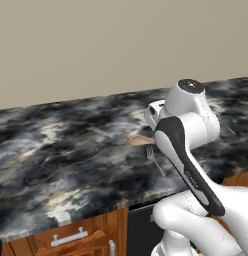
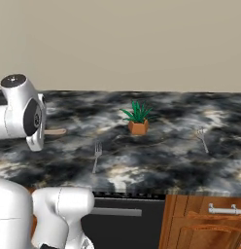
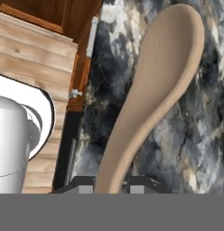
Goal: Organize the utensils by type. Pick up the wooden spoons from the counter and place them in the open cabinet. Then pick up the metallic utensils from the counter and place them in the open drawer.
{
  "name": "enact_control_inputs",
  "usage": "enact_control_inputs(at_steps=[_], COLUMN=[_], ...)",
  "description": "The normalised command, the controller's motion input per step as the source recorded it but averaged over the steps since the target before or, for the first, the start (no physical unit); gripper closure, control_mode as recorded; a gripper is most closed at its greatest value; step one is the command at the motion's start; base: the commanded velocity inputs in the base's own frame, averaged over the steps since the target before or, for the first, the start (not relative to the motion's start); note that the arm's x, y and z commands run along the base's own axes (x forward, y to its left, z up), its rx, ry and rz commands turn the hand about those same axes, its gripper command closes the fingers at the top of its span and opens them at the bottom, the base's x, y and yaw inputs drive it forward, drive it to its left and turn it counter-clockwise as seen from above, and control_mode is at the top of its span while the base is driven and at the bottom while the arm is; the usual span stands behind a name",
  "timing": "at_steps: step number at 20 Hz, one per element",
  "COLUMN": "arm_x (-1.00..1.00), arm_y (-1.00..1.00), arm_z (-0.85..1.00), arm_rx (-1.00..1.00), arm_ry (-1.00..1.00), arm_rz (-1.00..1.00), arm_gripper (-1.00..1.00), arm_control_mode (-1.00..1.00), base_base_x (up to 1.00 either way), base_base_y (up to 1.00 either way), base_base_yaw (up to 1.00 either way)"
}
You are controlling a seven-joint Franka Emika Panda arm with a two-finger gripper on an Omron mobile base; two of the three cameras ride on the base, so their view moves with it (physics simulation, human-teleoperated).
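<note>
Gripper (image 3: 113,182) apparently clamps smooth tan wooden spoon (image 3: 154,90) over marbled counter (image 3: 195,135).

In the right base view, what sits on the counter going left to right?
wooden spoon poking out beside the arm → fork → small potted plant → second fork.

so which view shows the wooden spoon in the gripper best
The hand view: the wooden spoon runs up from the gripper, bowl clear. Both base views show just a tan end beside the arm.
</note>
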Motion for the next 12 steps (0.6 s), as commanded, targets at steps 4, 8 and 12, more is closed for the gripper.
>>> enact_control_inputs(at_steps=[4,8,12], arm_x=[-0.33,-0.01,0.0], arm_y=[-0.08,0.0,0.0], arm_z=[0.19,0.0,0.0], arm_rx=[-0.01,0.0,0.0], arm_ry=[-0.01,-0.01,0.0], arm_rz=[-0.08,-0.02,0.0], arm_gripper=[1.0,1.0,1.0], arm_control_mode=[-1.0,-1.0,-1.0], base_base_x=[0.0,0.0,0.0], base_base_y=[0.0,0.0,0.0], base_base_yaw=[0.0,0.0,0.0])
